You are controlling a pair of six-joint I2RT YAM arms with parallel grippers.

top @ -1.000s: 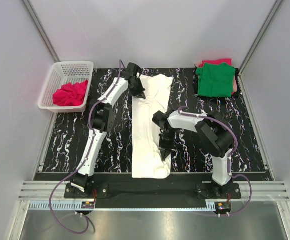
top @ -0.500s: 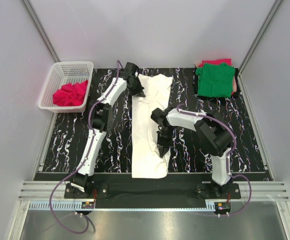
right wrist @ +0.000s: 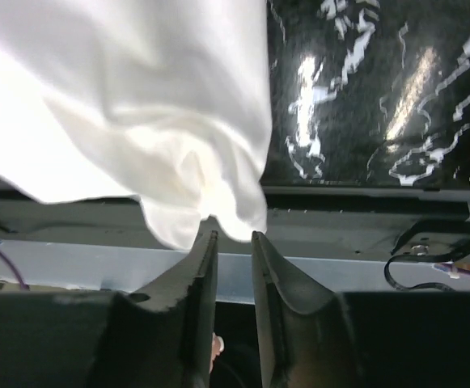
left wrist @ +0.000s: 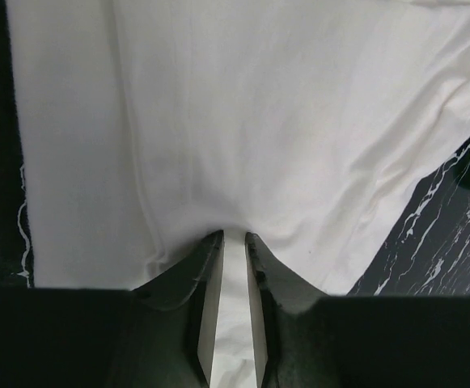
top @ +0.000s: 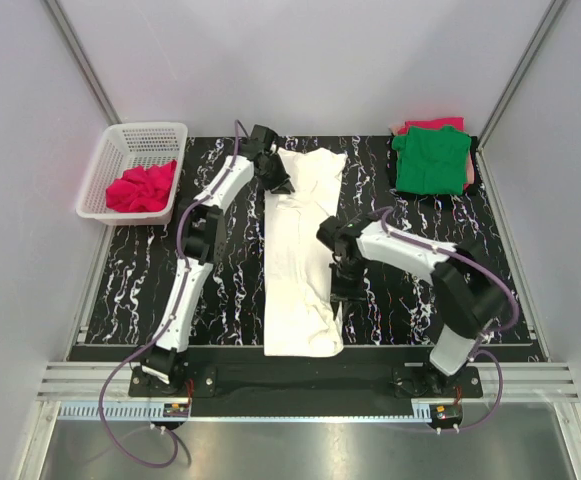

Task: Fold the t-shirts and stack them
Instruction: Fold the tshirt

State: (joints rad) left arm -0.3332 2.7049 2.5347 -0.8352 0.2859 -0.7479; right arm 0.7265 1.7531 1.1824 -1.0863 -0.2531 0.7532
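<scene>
The white t-shirt [top: 295, 260] lies as a long narrow strip down the middle of the black marbled table [top: 225, 290]. My left gripper [top: 280, 185] rests on its far left corner. In the left wrist view the left gripper [left wrist: 235, 236] has its jaws slightly parted, and the white cloth [left wrist: 259, 121] shows in the gap. My right gripper [top: 343, 293] hovers at the strip's right edge near the front. In the right wrist view the right gripper [right wrist: 233, 234] is open and empty, with the shirt's hem [right wrist: 137, 105] just past the tips. A folded green t-shirt [top: 430, 160] lies at the far right.
A white basket [top: 145, 130] at the far left holds a crumpled pinkish-red shirt [top: 140, 187]. A strip of red cloth [top: 435, 124] shows under the green shirt. The metal rail [right wrist: 340, 267] at the table's front edge lies just beyond my right fingers.
Both grippers were shut and now have their jaws parted. The right gripper has come off the white shirt and shifted right, its elbow swinging outward. The left arm has stayed in place.
</scene>
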